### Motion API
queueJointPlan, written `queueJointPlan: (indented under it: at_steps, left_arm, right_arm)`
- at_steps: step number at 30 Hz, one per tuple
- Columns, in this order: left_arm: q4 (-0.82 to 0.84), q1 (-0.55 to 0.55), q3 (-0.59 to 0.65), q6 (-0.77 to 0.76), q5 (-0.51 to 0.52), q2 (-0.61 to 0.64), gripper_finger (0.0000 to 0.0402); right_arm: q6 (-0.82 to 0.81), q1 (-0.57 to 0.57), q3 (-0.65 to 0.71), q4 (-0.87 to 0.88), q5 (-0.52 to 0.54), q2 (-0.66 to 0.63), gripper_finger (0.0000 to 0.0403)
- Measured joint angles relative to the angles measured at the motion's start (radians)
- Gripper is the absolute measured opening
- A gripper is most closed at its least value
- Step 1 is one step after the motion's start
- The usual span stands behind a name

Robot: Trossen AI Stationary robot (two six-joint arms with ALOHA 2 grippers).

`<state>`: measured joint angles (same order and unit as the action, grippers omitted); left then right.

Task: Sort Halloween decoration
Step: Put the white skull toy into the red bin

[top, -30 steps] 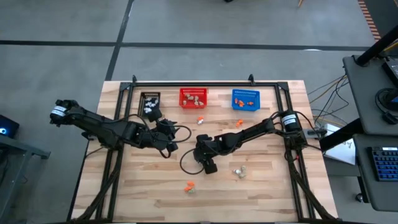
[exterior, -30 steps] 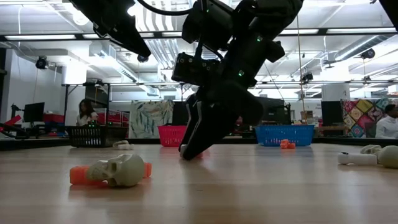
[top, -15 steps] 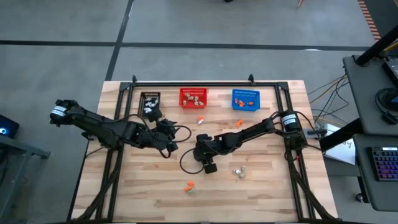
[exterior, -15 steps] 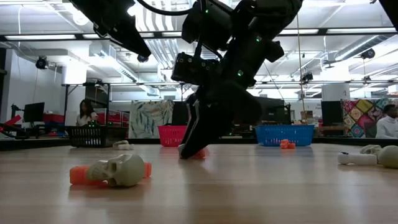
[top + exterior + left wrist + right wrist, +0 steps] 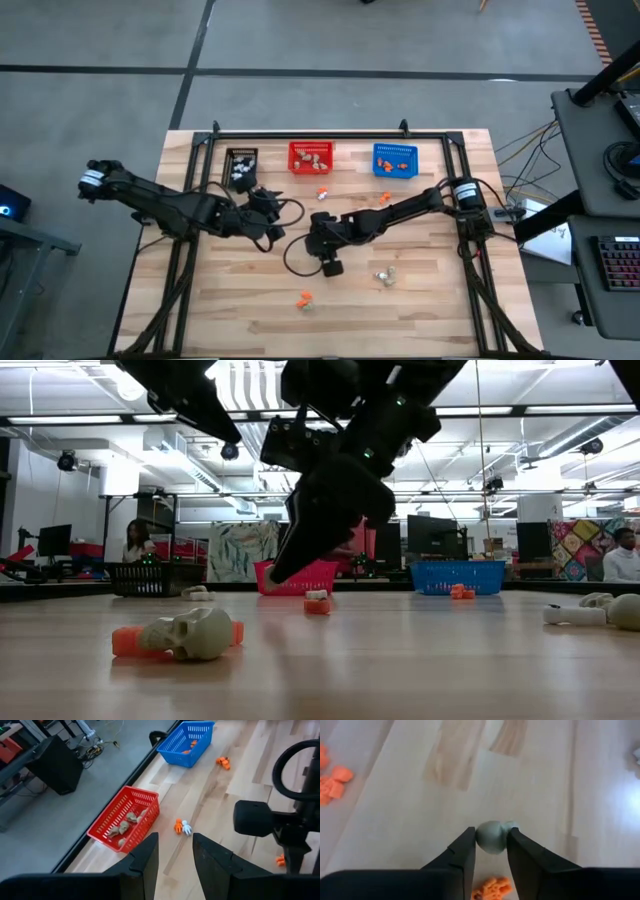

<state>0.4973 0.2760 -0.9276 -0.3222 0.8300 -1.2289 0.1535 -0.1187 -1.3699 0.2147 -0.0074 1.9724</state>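
My right gripper (image 5: 491, 837) (image 5: 272, 577) hangs over the table's middle, shut on a small round beige-grey Halloween decoration (image 5: 492, 838). An orange trinket (image 5: 492, 887) lies on the wood just below it. My left gripper (image 5: 175, 855) (image 5: 272, 208) hovers left of the middle, open with nothing between its fingers, pointing at an orange-and-white trinket (image 5: 181, 826) in front of the red basket. More trinkets lie loose: a skull on an orange piece (image 5: 190, 633), a beige one (image 5: 384, 274) and an orange one (image 5: 384, 197). My right gripper pinches the round beige-grey trinket by its two sides (image 5: 481, 840) between its two fingers. The fingers slant down from the table's right side. The trinket is lifted clear of the wood.
Three mesh baskets stand along the far edge: black (image 5: 241, 163), red (image 5: 311, 157) with beige pieces inside, and blue (image 5: 395, 160) with orange pieces inside. A black cable loop (image 5: 293, 258) hangs by the right hand. People sit in the room beyond the table.
My right gripper has shut on the beige-grey trinket at the tabletop and then risen with it, so the trinket now hangs clear of the wood. The orange piece beside it has stayed on the table.
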Motion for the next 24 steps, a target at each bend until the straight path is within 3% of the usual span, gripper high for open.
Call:
queueJointPlan:
  at_steps: [24]
  left_arm:
    - [0.001,0.0,0.0,0.007,0.001,0.004,0.0103]
  right_arm:
    - [0.002,0.028,0.0,-0.001,-0.027,-0.001,0.0009]
